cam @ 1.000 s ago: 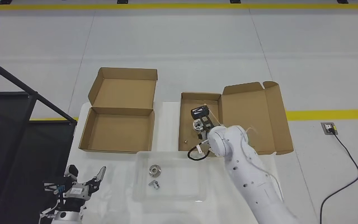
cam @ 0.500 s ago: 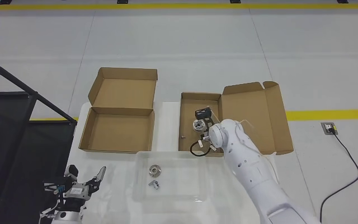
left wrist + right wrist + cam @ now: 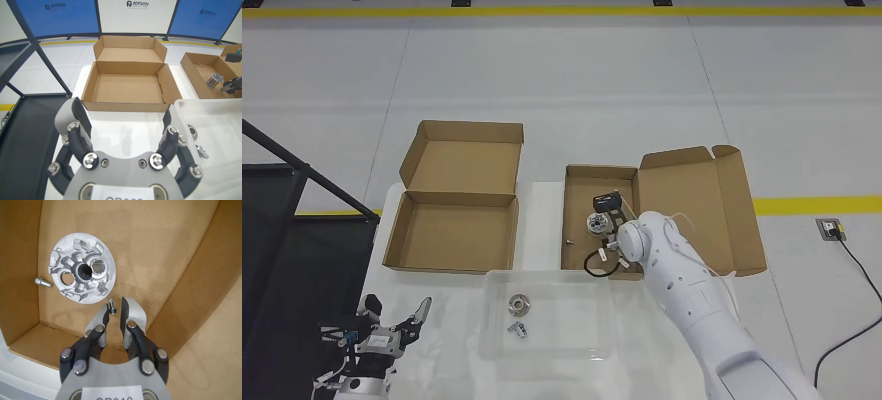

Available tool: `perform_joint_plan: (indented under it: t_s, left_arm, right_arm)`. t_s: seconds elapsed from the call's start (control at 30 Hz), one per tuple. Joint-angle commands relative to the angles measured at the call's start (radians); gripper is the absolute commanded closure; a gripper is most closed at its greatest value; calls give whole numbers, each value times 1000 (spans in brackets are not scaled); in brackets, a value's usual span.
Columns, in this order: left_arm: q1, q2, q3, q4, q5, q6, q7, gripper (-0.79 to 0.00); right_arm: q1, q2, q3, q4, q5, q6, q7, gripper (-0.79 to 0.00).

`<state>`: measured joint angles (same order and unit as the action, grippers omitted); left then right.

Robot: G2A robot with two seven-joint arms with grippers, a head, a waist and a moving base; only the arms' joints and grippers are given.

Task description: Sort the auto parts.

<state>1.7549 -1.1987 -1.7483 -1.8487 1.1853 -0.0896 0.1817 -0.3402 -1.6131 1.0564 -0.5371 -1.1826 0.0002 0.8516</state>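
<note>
Right wrist view: right gripper (image 3: 115, 306) is down inside the open brown cardboard box (image 3: 151, 247), the one with its lid folded out flat. Jaws stand a narrow gap apart, not clamped. A small black-headed bolt (image 3: 112, 307) sits between the tips, close against one of them; can't tell if it's touching. Just beside it is a round silver cast hub disc (image 3: 81, 270) with a centre bore, resting on the box floor. A short silver bolt (image 3: 43, 282) lies on the far side of the disc, near the box wall.

Top view: that box (image 3: 577, 195) is on the white worktop (image 3: 540, 220). A second open brown cardboard box (image 3: 452, 235) sits well apart on the other side, nothing in it. A clear plastic tray (image 3: 572, 300) sits nearer the robot than both boxes and holds a silver ring-shaped part (image 3: 519, 301) and a small metal fitting (image 3: 517, 328), close together but apart.

Left gripper (image 3: 122, 109) hangs over the worktop's near corner, just beside the tray wall (image 3: 208, 103). Jaws spread wide, holding nothing.
</note>
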Motion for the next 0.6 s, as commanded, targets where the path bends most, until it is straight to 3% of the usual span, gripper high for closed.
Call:
perform_joint_plan:
  t_s: [0.0, 0.3, 0.57]
  left_arm:
    - [0, 0, 0, 0, 0, 0, 0, -785]
    - [0, 0, 0, 0, 0, 0, 0, -785]
    - [0, 0, 0, 0, 0, 0, 0, -785]
  right_arm:
    - [4, -2, -2, 5, 2, 2, -1, -166]
    - [-7, 4, 9, -24, 6, 1, -15, -157]
    - [-77, 33, 44, -150, -17, -7, 8, -151]
